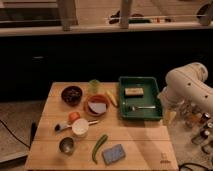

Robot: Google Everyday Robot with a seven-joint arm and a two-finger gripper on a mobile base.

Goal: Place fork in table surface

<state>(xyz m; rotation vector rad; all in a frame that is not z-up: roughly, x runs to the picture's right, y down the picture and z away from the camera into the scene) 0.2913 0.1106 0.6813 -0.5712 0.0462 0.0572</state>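
The white arm (189,86) stands at the right of the view, its thick rounded links folded into a hunched curve. Its wrist end turns downward, and the tool (171,115) hangs low just beyond the right edge of the tabletop (140,140).

The fork (140,107) is laid in the tray (150,98), at its front. The tray is set on the table (142,145). The pincer (171,115) is positioned just right of the tray.

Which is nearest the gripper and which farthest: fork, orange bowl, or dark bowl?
The gripper hangs right of the green tray.
1. fork, inside the tray.
2. orange bowl, left of the tray.
3. dark bowl, farthest left.
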